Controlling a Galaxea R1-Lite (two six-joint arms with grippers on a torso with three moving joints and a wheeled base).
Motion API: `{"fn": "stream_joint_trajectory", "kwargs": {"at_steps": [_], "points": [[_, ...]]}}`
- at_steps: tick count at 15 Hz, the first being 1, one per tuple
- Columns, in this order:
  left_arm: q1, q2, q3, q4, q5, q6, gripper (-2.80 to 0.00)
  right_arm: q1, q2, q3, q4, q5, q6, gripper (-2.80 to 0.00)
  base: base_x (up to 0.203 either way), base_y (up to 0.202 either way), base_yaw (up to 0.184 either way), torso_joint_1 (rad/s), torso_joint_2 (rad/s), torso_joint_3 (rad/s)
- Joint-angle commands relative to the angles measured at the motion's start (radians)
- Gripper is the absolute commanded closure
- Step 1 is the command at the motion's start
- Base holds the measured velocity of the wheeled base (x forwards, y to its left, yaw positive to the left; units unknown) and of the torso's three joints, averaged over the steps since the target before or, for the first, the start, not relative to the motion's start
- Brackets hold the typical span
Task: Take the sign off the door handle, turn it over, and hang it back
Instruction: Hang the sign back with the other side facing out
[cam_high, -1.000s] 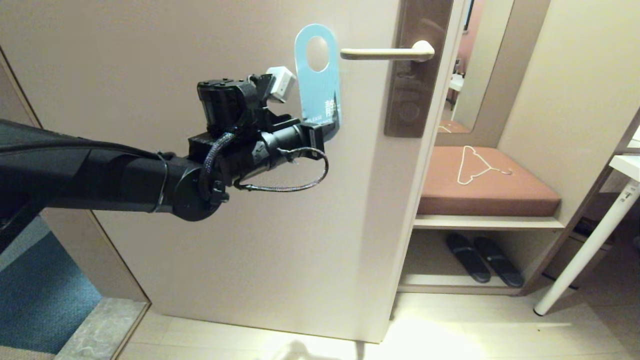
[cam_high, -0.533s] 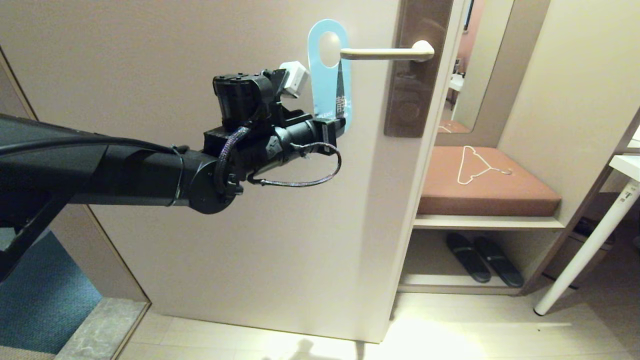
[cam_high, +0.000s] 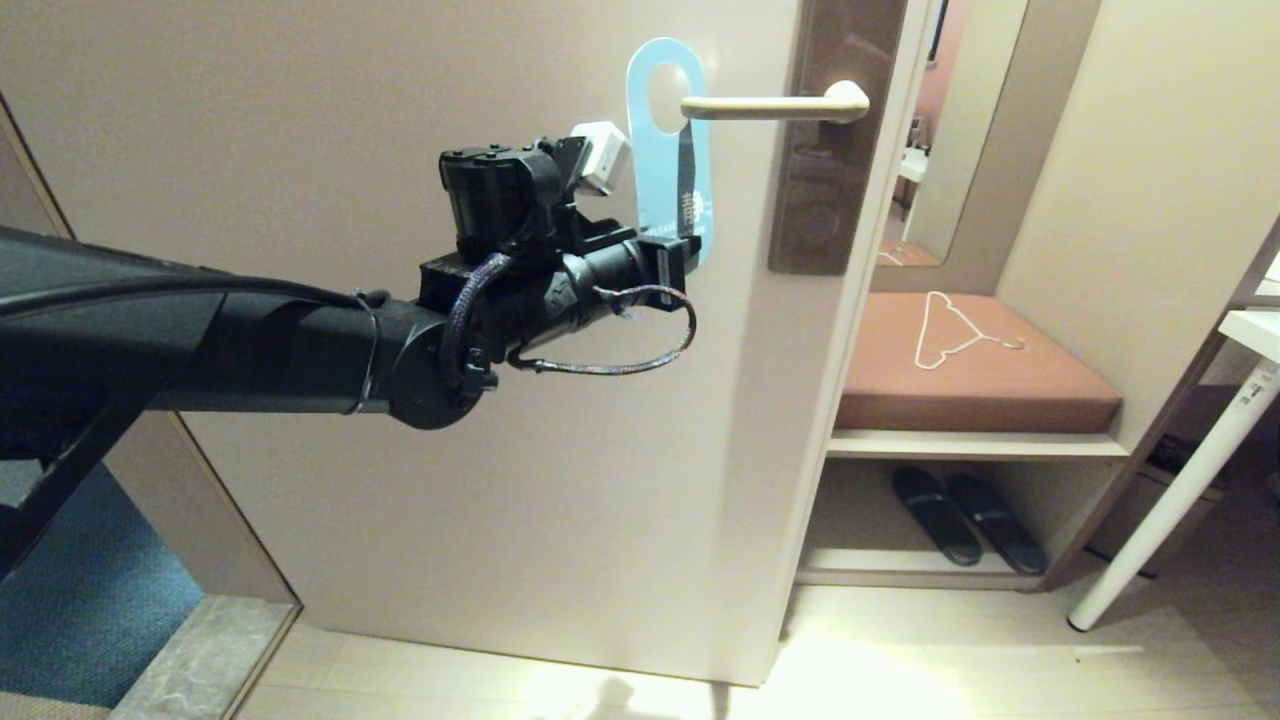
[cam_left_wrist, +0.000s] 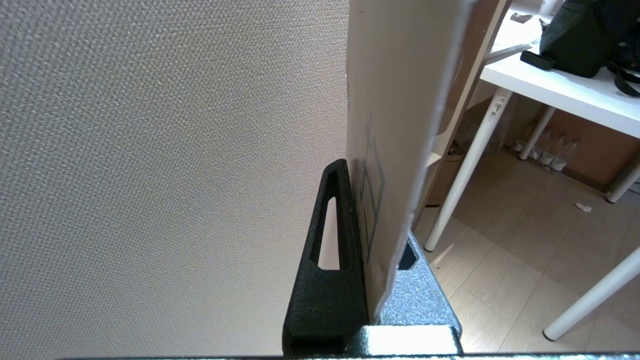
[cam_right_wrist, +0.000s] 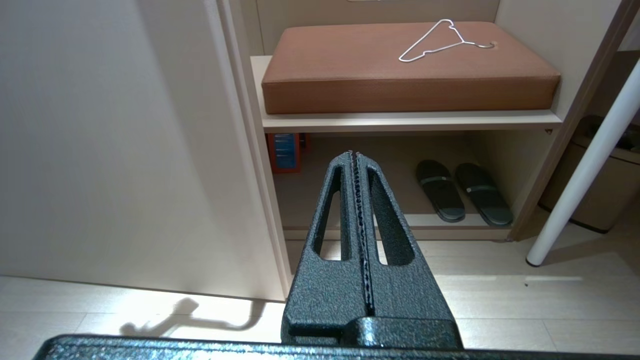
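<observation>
The sign (cam_high: 660, 190) shows its blue side and stands upright before the door. Its oval hole is level with the door handle (cam_high: 770, 105), and the lever's free end meets the hole's right edge. The handle sits on a brown backplate (cam_high: 830, 170). My left gripper (cam_high: 690, 255) is shut on the sign's lower end. In the left wrist view the sign (cam_left_wrist: 395, 125) runs edge-on between the fingers (cam_left_wrist: 332, 240), pale side showing. My right gripper (cam_right_wrist: 354, 155) is shut and empty, held low and facing the shelf; it is out of the head view.
The door (cam_high: 400, 500) fills the left and middle. To its right a bench holds a brown cushion (cam_high: 1040, 390) with a white wire hanger (cam_high: 950, 330) on it, and dark slippers (cam_high: 965, 520) lie below. A white table leg (cam_high: 1170, 500) slants at the far right.
My left gripper has carried the sign to the right and slightly up, from clear of the lever to the lever's tip. The sign has turned more edge-on.
</observation>
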Motion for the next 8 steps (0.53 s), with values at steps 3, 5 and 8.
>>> {"fn": "stream_joint_trajectory", "kwargs": {"at_steps": [3,5,8], "points": [[-0.001,-0.032,0.029,-0.007,0.006,0.034,0.0,0.0,0.0,0.0,-0.001,-0.001,0.001,0.0,0.0,0.0,0.0,0.0,0.0,0.0],[-0.009,-0.054,0.067,-0.013,0.011,0.053,0.0,0.0,0.0,0.0,0.0,-0.001,0.001,0.0,0.0,0.0,0.0,0.0,0.0,0.0],[-0.025,-0.077,0.087,-0.013,0.011,0.055,0.0,0.0,0.0,0.0,-0.001,-0.001,0.001,0.0,0.0,0.0,0.0,0.0,0.0,0.0]]}}
